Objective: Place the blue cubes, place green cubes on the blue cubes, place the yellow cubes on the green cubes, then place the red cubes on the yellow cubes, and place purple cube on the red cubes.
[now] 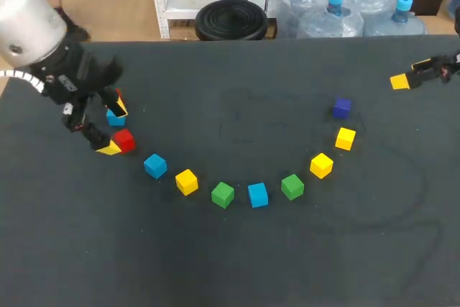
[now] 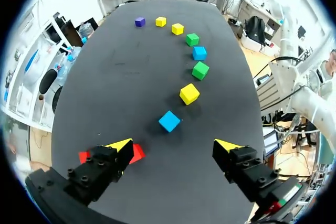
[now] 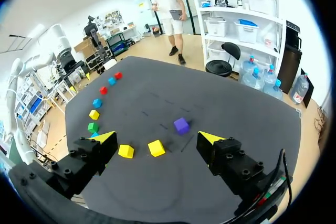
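The left gripper (image 2: 173, 145) has its fingers (image 2: 102, 169) spread wide apart, with nothing clamped between them. One fingertip stands over a red cube (image 2: 137, 153). Red shows on both sides of that tip, and I cannot tell whether it is one cube or two. From the head view, a near blue cube (image 1: 115, 118) sits between the two tips, partly covered by one of them, with a sliver of red just behind it. The left wrist view does not show this cube.

Ahead of the open fingers lies a second blue cube (image 2: 169, 121). Beyond it the row curves away across the tabletop (image 1: 237, 264): a yellow cube (image 2: 189, 94), a green cube (image 2: 200, 70), a third blue cube (image 2: 199, 53), a second green cube (image 2: 192, 39), another yellow cube (image 2: 178, 29), a last yellow cube (image 2: 160, 21) and, farthest off, the purple cube (image 2: 139, 22).

The right gripper (image 3: 157, 139) also has its fingers wide apart and holds nothing. In the head view it sits at the tabletop's edge, well apart from the row. The purple cube and the two yellow ones lie ahead of its fingers, and the rest of the row beyond them is small and hard to make out.
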You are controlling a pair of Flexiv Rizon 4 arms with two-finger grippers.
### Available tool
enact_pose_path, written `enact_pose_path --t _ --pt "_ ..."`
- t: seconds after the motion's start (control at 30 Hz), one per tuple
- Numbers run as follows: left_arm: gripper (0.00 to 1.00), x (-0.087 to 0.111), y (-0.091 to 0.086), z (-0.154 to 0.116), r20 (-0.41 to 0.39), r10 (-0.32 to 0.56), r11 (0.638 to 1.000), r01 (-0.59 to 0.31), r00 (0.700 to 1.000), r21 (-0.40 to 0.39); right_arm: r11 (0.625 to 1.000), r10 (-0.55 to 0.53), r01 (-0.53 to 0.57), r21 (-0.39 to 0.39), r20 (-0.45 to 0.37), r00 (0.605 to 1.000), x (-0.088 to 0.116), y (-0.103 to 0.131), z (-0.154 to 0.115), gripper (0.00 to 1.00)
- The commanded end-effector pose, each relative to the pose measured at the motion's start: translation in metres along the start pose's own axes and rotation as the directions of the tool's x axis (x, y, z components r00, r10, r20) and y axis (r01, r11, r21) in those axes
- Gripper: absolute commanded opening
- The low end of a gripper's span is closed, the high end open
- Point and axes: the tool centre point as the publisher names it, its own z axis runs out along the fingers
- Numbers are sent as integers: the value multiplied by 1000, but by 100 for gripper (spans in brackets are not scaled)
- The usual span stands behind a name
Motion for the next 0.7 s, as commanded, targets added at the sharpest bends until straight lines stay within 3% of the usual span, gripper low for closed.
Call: enact_pose_path --t 0.03,0.5,0.7 --pt "100 -4 8 1 -40 0 999 2 999 46 1000 -1 1 -4 1 1000 0 -1 1 100" --pt "100 -3 7 1 -43 5 999 -3 999 35 1000 -1 1 -4 1 1000 0 -1 1 100" --pt "100 -11 2 8 -111 179 983 -182 978 -19 1000 -1 1 -4 1 1000 0 -1 1 100"
